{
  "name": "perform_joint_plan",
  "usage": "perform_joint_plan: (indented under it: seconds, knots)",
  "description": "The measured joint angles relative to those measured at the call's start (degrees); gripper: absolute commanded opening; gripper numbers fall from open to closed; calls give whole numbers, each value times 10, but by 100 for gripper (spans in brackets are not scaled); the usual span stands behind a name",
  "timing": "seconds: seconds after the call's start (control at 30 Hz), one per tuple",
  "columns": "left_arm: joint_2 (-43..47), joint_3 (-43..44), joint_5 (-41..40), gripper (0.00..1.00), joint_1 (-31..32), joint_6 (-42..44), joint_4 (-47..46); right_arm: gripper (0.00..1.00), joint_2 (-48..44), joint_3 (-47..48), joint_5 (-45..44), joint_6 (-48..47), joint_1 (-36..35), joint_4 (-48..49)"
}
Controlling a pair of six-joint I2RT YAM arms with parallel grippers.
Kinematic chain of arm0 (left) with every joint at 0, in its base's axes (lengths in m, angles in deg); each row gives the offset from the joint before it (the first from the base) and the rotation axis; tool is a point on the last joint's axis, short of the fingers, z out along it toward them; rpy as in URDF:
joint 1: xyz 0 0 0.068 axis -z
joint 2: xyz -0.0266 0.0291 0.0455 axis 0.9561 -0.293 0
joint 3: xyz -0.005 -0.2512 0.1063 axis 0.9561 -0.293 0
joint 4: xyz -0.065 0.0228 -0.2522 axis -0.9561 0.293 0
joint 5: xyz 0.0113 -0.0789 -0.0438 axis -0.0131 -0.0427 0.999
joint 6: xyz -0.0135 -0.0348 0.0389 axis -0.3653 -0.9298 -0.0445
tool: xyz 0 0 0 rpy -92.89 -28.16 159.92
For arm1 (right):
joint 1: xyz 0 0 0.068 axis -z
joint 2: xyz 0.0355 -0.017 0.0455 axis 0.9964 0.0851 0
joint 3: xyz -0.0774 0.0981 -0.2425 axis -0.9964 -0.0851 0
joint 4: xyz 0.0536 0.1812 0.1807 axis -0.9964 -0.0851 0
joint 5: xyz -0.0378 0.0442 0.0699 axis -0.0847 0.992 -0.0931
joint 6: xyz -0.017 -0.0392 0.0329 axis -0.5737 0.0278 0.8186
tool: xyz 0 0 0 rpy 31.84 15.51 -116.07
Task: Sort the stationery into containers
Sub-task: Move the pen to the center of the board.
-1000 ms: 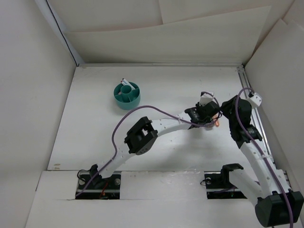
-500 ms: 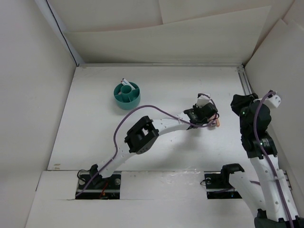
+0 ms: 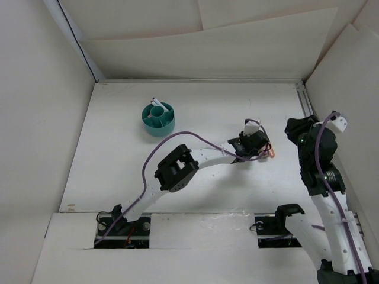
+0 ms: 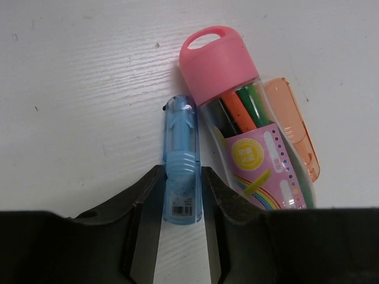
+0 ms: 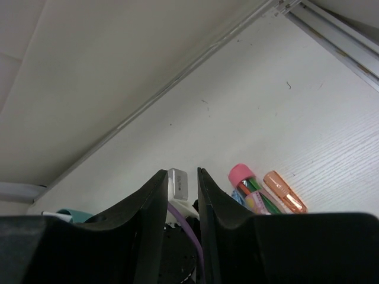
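White table point(image 3: 118, 165); bowl point(image 3: 158, 118) at 10 o'clock holds one pen point(image 3: 155, 102). My left gripper point(image 4: 181, 177) is open around blue stick point(image 4: 179, 127); tube point(image 4: 237, 118), orange stick point(image 4: 293, 130) remain. Right gripper point(image 5: 182, 189) slightly apart.

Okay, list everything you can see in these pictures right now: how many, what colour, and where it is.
organiser bowl: one, teal, far left part of the table, with dividers and a central cup.
pen: one, white, sticking out at the bowl's far rim.
blue stick: one, translucent blue, flat on the table.
marker tube: one, clear with a pink cap, alongside the blue stick.
orange stick: one, translucent orange, on the tube's other side.
table: one, white.
left gripper: one, black, fingers flanking the blue stick, grip uncertain.
right gripper: one, black, at the table's right side, jaws slightly apart, empty.
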Motion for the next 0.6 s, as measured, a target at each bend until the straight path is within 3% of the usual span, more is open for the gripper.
perform_joint_plan:
  seconds: [0.37, 0.6]
  knots:
    - [10, -22, 0, 30, 0, 1, 4, 33, 18, 0, 13, -5, 0, 2]
    - [-14, 43, -18, 44, 0, 19, 28, 33, 16, 0, 20, -9, 0, 3]
